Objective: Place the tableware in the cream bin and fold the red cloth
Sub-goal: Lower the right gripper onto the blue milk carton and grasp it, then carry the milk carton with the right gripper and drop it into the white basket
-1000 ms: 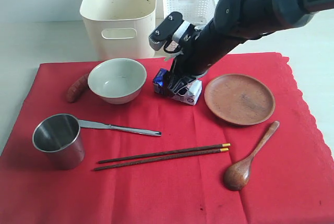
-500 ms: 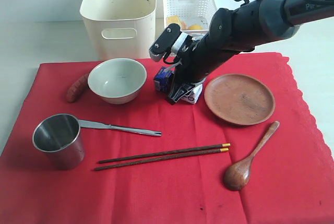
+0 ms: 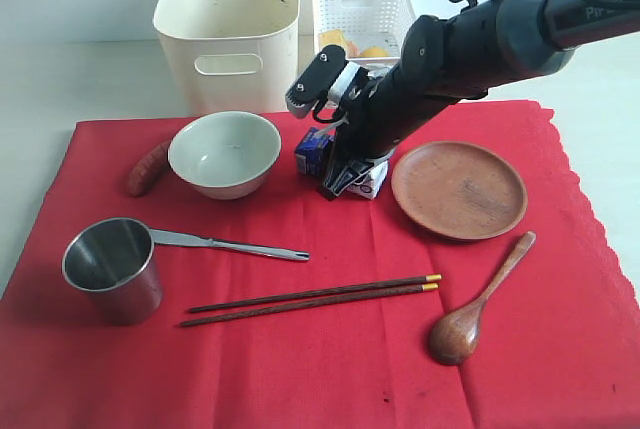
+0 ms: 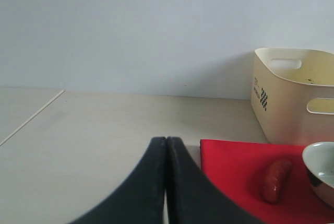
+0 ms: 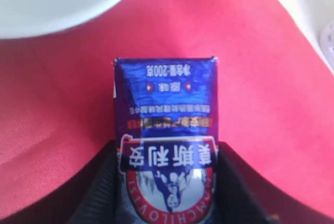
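Tableware is not what the right gripper [image 5: 167, 153] has: its jaws are clamped on the two long sides of a milk carton [image 5: 165, 98], which lies flat on the red cloth [image 3: 320, 369] between the cream bowl [image 3: 224, 152] to its left and the round wooden plate [image 3: 458, 189] to its right. The step in hand looks like clearing this carton off the cloth. To do it well, I would lift straight up before swinging, so the arm misses the bowl's rim and the plate. It should then go to the white basket [image 3: 362, 4] at the far side, not to the cream bin [image 3: 228, 29] beside it. The left gripper [image 4: 166, 143] hangs off the cloth's far left, fingers pressed together and holding nothing. All the tableware sits on the cloth, none of it in the bin. The chopsticks [image 3: 312, 298] run left to right with their yellow tips to the right. The knife [image 3: 230, 244] also runs left to right, one end at the steel cup [image 3: 112, 267] and the other pointing right. The spoon [image 3: 480, 299] has its bowl near and its handle slanting far and right. The cloth's long axis runs left to right, with its scalloped edge on the right.
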Robot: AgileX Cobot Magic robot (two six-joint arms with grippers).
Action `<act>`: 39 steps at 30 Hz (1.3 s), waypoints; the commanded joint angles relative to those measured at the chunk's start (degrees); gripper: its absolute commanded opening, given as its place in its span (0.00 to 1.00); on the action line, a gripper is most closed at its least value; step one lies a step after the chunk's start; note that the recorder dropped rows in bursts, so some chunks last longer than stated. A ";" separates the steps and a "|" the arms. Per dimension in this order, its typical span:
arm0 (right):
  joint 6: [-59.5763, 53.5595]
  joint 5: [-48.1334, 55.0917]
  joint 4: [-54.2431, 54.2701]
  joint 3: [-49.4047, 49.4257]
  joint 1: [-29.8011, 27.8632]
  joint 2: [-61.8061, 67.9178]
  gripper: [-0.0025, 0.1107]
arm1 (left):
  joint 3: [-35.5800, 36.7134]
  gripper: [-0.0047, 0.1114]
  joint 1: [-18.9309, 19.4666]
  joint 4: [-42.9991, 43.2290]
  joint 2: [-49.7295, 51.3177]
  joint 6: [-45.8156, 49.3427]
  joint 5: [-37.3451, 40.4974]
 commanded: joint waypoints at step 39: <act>20.58 -12.21 -17.15 -2.76 -8.01 -13.38 0.02 | 0.13 0.04 0.07 0.36 -0.30 0.34 -0.11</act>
